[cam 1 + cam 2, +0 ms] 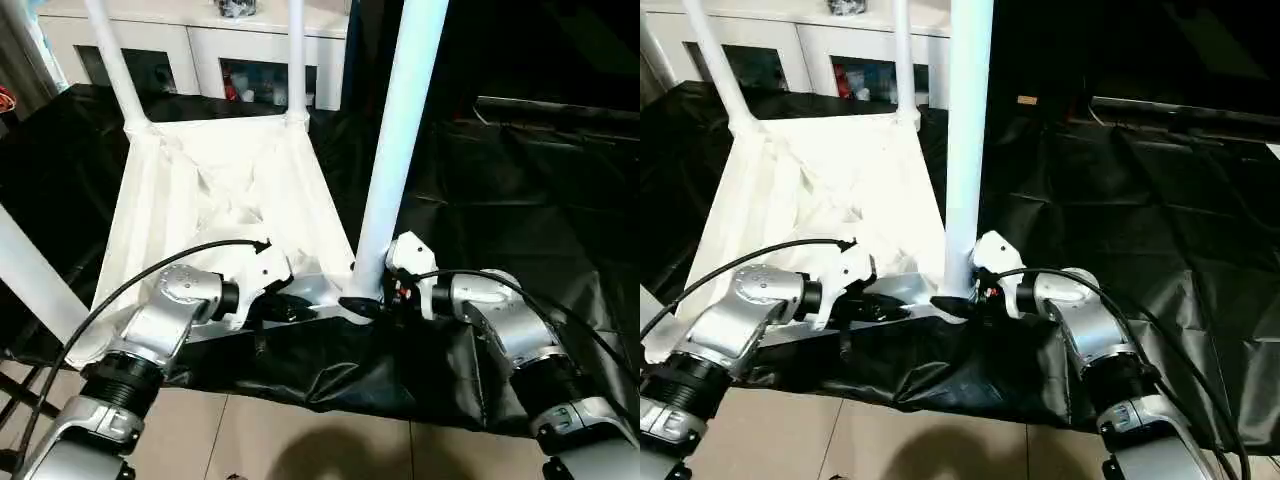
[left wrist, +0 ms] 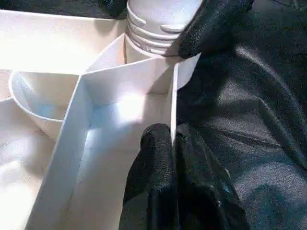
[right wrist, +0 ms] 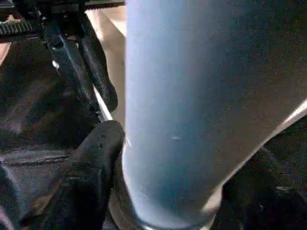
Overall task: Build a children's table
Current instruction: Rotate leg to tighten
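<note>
- White plastic rectangular tabletop [image 1: 215,195]: lies upside down, ribbed underside up, on the black-draped counter [image 1: 520,190], its near edge at the counter's front.
- Long white tubular leg [image 1: 400,130]: stands at the tabletop's near right corner, long axis nearly upright, foot end entering the round corner socket [image 2: 158,26]. Two further white legs [image 1: 115,60] rise from the far corners; another white tube crosses the left edge of the head view.
- Right pincer [image 1: 372,300]: at the base of the upright leg, its black fingers [image 3: 91,158] spread to either side of the tube and touching it, apparently holding it.
- Left pincer [image 1: 290,305]: closed narrow on the tabletop's thin near rim wall, just beside the socket, fingers [image 2: 158,158] pinching the rim.
- Deciding relation: the leg's axis runs straight down into the socket directly beside both pincers. The right arm is on the leg, the left braces the top. Judged next need: keep the tube upright while seating it fully.
- Background: white cabinet [image 1: 200,45] behind the counter.
</note>
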